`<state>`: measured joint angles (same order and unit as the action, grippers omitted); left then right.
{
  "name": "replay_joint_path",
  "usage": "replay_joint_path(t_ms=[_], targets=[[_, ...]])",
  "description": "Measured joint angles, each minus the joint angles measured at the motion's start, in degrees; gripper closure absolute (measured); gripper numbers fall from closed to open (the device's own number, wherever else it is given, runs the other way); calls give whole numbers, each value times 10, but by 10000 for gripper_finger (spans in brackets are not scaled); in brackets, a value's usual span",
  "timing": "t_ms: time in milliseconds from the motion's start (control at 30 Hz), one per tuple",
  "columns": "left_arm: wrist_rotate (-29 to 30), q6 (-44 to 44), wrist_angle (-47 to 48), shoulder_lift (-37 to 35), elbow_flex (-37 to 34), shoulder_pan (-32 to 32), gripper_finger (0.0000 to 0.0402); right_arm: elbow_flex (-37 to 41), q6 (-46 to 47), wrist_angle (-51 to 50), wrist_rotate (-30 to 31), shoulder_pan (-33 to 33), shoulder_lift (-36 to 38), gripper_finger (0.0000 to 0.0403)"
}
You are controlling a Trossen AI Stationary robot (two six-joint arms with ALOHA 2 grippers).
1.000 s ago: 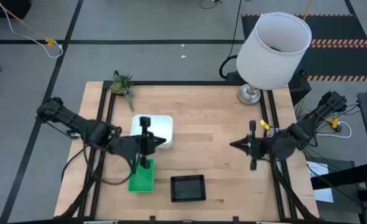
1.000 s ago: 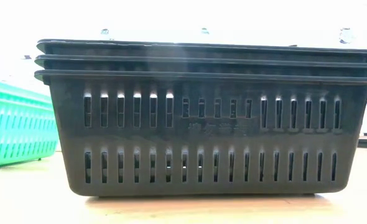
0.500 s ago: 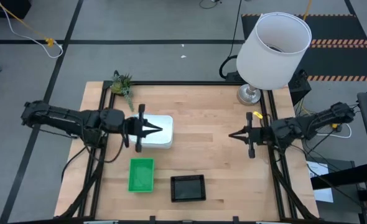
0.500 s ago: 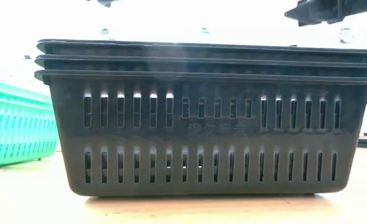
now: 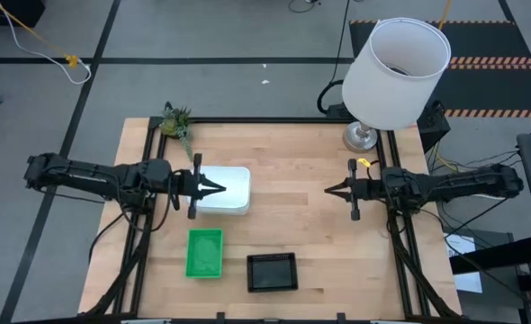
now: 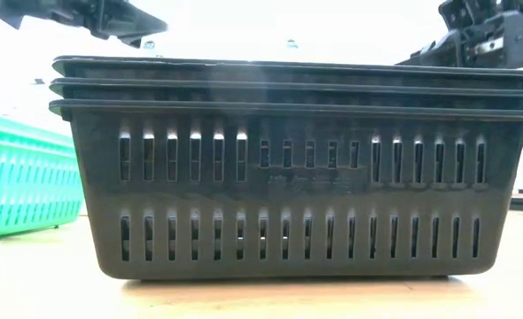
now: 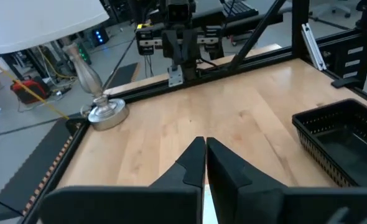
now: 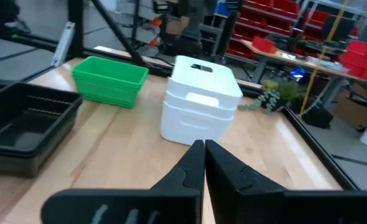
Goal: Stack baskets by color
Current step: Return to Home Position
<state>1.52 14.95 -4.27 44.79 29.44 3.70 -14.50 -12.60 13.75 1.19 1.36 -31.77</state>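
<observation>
Three stacks of baskets stand on the wooden table: white [image 5: 226, 192] at centre left, green [image 5: 204, 253] toward the near edge, and black [image 5: 273, 272] to the green stack's right. The low view shows three black baskets [image 6: 297, 177] nested and the green stack [image 6: 22, 182] beside them. My left gripper [image 5: 220, 189] is shut and points level toward the table's right, over the white stack. My right gripper [image 5: 330, 191] is shut and points level toward the table's left, above bare table. The right wrist view shows its shut fingers [image 8: 203, 151] with the white stack [image 8: 199, 99] ahead.
A large white lampshade [image 5: 399, 63] on a metal foot [image 5: 359, 136] stands at the far right corner. A green plant sprig [image 5: 177, 121] lies at the far left corner. Black frame rails [image 5: 393, 216] run along the table's edges. Bare wood [image 5: 288, 171] lies between the grippers.
Both arms have sunk and moved a little toward the far edge of the table. My left gripper has swung toward the far edge and now points level over the white stack. My right gripper has swung to point straight toward the table's left. The baskets have not moved.
</observation>
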Motion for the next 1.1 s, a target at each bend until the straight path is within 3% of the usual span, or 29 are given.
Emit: replay_joint_path(t_ms=[233, 1100], targets=[[0, -14, -8, -29, -26, 0, 394, 58, 28, 77, 0, -14, 0, 397], [0, -32, -72, -138, -159, 0, 385, 116, 23, 113, 3, -14, 0, 397]])
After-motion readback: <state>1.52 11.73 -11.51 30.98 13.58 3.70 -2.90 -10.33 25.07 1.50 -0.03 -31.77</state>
